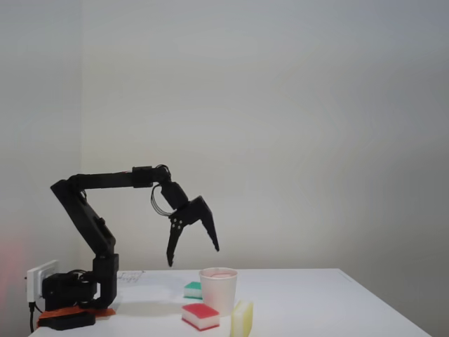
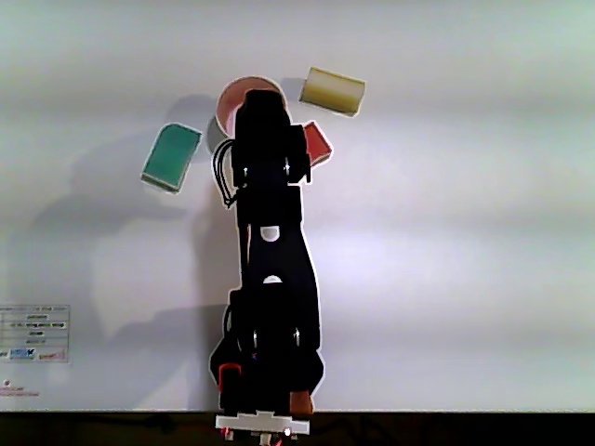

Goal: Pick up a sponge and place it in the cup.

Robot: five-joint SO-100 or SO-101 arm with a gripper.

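Up above the white table (image 1: 337, 302), the black arm's gripper (image 1: 193, 256) hung in the air with its two fingers spread wide apart and nothing between them. In the fixed view it pointed downward, its tips a little above and to the left of the cup (image 1: 219, 290), not touching it. The cup stood upright on the table, and a pinkish-red tint showed at its mouth; I could not tell for sure what lay inside.

Just in front of the cup in that view lay a sponge (image 1: 200, 316) with a red top over a white base, flat on the table and close to the cup's foot. To its right stood a pale yellow sponge (image 1: 242, 319) on its edge, near the cup as well. Behind the cup on the left peeked a green-topped sponge (image 1: 193, 290).

From the other view, looking straight down, the arm covered much of the cup (image 2: 232, 98), leaving only part of its rim with a pink inside showing. The red sponge (image 2: 319, 143) stuck out from under the arm on the right, the yellow one (image 2: 333, 90) lay further up and right, and the green one (image 2: 172, 157) sat well off to the left. The arm's base (image 1: 70, 295) was at the table's left end in the fixed view.
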